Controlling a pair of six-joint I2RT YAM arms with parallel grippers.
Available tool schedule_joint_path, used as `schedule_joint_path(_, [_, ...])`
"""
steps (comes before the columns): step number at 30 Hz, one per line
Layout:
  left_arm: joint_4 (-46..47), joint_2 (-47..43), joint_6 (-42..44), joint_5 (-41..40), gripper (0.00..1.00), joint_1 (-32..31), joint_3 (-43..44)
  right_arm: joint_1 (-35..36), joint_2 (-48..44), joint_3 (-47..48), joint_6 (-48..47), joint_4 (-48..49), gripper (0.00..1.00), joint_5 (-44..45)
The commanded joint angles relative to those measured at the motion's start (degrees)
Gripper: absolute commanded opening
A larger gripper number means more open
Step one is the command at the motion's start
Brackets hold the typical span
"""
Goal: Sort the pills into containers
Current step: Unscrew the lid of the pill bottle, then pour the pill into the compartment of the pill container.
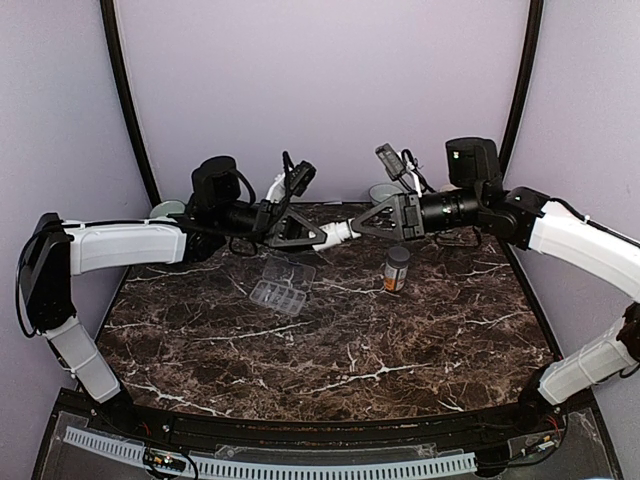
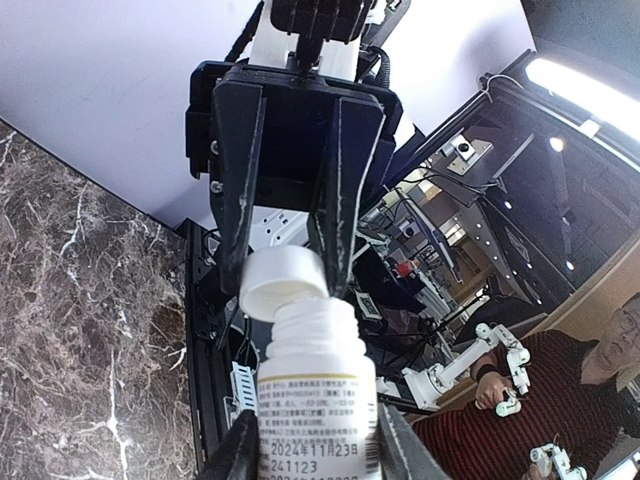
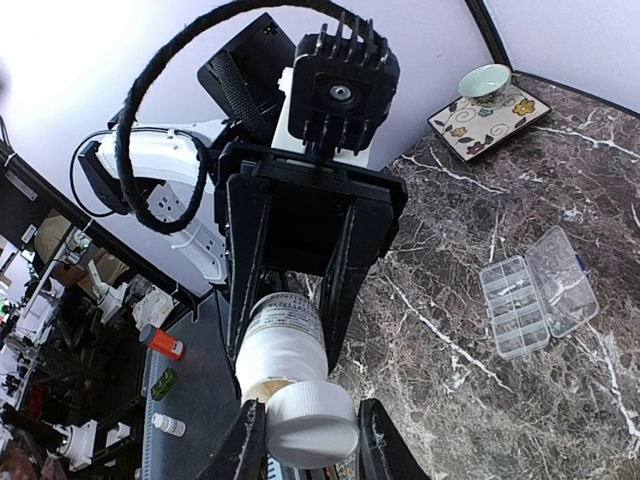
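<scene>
In the middle of the top view I see my left gripper (image 1: pixel 322 237) closed on a white pill bottle (image 2: pixel 318 380) and my right gripper (image 1: pixel 352 228) closed on the white cap (image 3: pixel 312 425) at its mouth, while the open clear organizer box (image 1: pixel 281 284) lies on the marble table (image 1: pixel 400 340) just below them in the frame.

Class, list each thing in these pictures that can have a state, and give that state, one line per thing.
white bottle: open, held in the air
cap: off, just clear of the white bottle's mouth
organizer: lid open, lying flat
amber bottle: upright, capped
left gripper: shut on the white bottle
right gripper: shut on the cap
</scene>
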Motion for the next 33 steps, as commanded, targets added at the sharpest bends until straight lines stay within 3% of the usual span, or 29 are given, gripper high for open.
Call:
schedule_joint_path(1, [3.4,-2.1,-0.7,1.6,0.0,0.4,-1.1,-0.1,0.1,1.5,-1.9,-0.5,0.06,1.1])
schedule_joint_path(12, [5.4,-4.1,-0.2,0.5,0.0,2.6,-5.4,-0.1,0.1,1.4,-1.9,-0.4,0.06,3.5])
schedule_joint_path(26, [9.9,-6.8,2.0,-2.2,0.0,8.8,-18.2,-0.1,0.7,1.3,-2.3,-0.8,0.06,5.4])
schedule_joint_path(33, [17.4,-6.4,-0.1,-2.5,0.0,11.3,-24.7,-0.1,1.1,1.3,-2.3,-1.1,0.06,5.6])
